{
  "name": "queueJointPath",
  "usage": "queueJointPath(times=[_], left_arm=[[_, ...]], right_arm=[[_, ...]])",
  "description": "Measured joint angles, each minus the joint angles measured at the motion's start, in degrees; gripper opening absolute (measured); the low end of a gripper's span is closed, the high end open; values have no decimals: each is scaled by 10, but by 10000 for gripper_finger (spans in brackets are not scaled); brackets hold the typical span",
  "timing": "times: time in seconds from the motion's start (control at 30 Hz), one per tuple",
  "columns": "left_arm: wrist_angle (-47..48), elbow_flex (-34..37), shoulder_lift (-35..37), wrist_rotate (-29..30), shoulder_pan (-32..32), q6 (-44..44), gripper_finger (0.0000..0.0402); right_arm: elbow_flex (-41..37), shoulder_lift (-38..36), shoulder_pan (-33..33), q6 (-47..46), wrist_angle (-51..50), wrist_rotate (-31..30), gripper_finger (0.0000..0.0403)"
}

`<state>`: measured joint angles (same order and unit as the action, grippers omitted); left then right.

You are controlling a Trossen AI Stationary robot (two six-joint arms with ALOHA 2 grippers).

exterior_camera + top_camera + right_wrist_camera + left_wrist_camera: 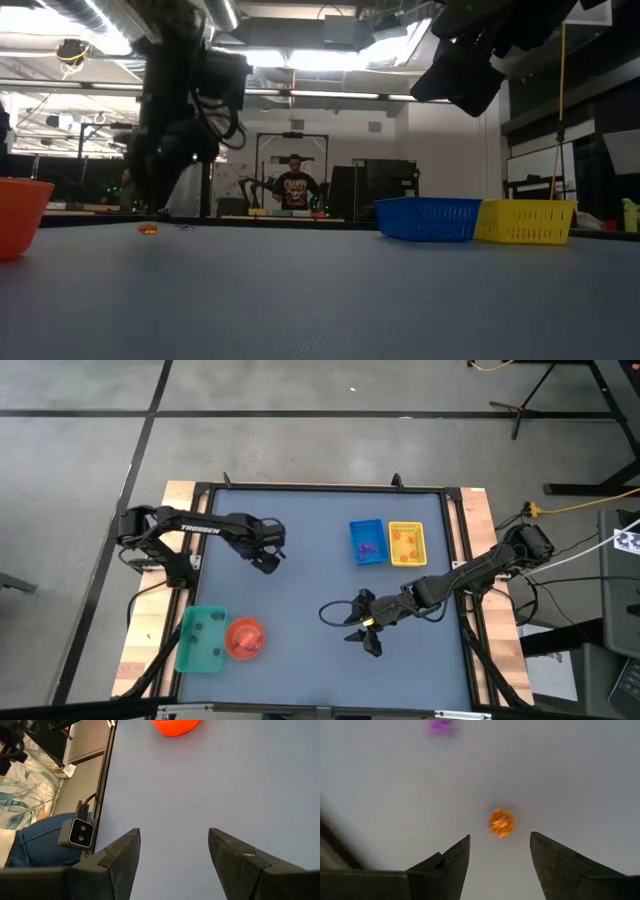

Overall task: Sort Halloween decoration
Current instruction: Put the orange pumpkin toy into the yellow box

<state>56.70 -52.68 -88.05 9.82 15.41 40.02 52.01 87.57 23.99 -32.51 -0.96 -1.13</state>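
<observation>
Left hand [500,851], fingers spread, hovers over the tabletop [580,780]; 1 orange piece [501,822] lies just ahead. Right hand [174,851] is spread, empty.

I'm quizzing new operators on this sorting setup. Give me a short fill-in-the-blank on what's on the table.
1. The yellow tray sits beside the ____ tray.
2. The left gripper hangs open over an ____ piece, not touching it.
3. The orange bowl stands next to the ____ tray.
4. The right gripper is open and holds ____.

Missing words: blue; orange; green; nothing
</observation>
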Motion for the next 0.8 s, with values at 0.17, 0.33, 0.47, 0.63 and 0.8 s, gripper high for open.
queueJointPath(times=[0.17,0.33,0.47,0.63,0.8], left_arm=[[-107,57,0,-12,0,-2,190],[-112,78,0,-12,0,-1,190],[-119,94,0,-12,0,-1,190],[-143,104,2,-13,0,-2,190],[-151,105,2,-12,0,-2,190]], right_arm=[[0,0,0,0,-7,0,234],[0,0,0,0,-10,0,234],[0,0,0,0,-10,0,234],[0,0,0,0,-10,0,234],[0,0,0,0,-10,0,234]])
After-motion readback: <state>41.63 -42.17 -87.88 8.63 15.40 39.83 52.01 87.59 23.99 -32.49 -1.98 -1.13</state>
